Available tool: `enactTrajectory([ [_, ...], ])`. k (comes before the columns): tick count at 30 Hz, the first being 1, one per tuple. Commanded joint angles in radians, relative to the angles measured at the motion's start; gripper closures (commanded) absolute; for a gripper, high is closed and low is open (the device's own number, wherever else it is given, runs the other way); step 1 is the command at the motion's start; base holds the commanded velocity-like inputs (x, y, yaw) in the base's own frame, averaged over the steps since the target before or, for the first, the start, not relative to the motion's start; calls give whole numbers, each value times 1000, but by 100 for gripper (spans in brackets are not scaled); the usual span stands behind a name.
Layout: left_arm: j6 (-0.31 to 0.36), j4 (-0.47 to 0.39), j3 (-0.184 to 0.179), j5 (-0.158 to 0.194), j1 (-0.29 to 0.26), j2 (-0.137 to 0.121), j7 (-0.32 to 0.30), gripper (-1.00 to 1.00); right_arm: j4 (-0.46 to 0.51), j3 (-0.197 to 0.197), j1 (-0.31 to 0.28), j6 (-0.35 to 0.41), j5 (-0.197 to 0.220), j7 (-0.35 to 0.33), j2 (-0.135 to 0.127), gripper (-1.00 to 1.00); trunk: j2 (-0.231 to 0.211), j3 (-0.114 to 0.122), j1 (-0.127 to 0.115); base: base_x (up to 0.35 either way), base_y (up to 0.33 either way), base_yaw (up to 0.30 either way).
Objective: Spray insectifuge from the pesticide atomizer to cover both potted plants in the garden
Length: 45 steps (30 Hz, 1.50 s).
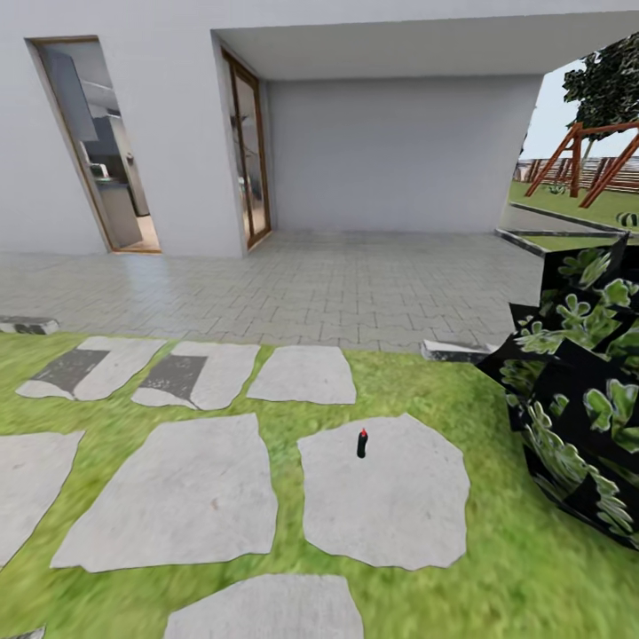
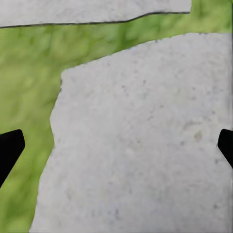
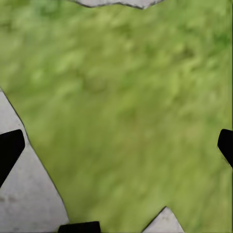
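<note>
The lawn (image 1: 417, 382) spreads wide, pale stepping stones set into it, and on the big stone (image 1: 390, 506) stands the pesticide atomizer (image 1: 362, 443) — upright, near that stone's far edge. Small, slim, dark-bodied, with what looks like a red cap. Best approach, I'd say: roll closer, square up to that stone, lower one arm slowly. Left tool (image 2: 116, 145) hangs above a slab with its tips wide apart; right tool (image 3: 116, 145) likewise spread, empty, above grass.

green lawn (image 1: 426, 382), grey stepping stones (image 1: 177, 497), small dark bottle (image 1: 362, 443) upright on one
</note>
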State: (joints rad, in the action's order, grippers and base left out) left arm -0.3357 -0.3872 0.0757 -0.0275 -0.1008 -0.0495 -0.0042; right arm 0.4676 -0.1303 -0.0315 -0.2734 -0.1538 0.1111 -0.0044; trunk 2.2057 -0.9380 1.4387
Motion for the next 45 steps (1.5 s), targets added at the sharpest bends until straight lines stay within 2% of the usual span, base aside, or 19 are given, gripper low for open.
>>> enactTrajectory([
  [1, -3, 1, 4, -3, 0, 0, 0, -100, -1, -4, -1, -3, -10, 3, 0, -100, 0, -1, 0, 293, -120, 0],
  [9, -3, 1, 4, 0, 0, 0, 0, -100, -1, -2, -1, -2, -12, 2, 1, -100, 0, -1, 0, 294, -129, -1],
  [18, -4, 1, 4, 0, 0, 0, 0, -100, 0, -3, -1, -3, -12, 2, 1, -100, 0, -1, 0, 294, -86, -217],
  [29, -3, 1, 4, 1, 0, 0, 0, -100, -1, -2, -1, -3, -13, 1, -3, -100, 0, -1, 0, 281, -100, -19],
  [45, -3, 1, 4, 5, 0, 0, 0, -100, -1, -2, -1, -3, -12, 2, 3, -100, 0, -1, 0, 90, -36, 0],
])
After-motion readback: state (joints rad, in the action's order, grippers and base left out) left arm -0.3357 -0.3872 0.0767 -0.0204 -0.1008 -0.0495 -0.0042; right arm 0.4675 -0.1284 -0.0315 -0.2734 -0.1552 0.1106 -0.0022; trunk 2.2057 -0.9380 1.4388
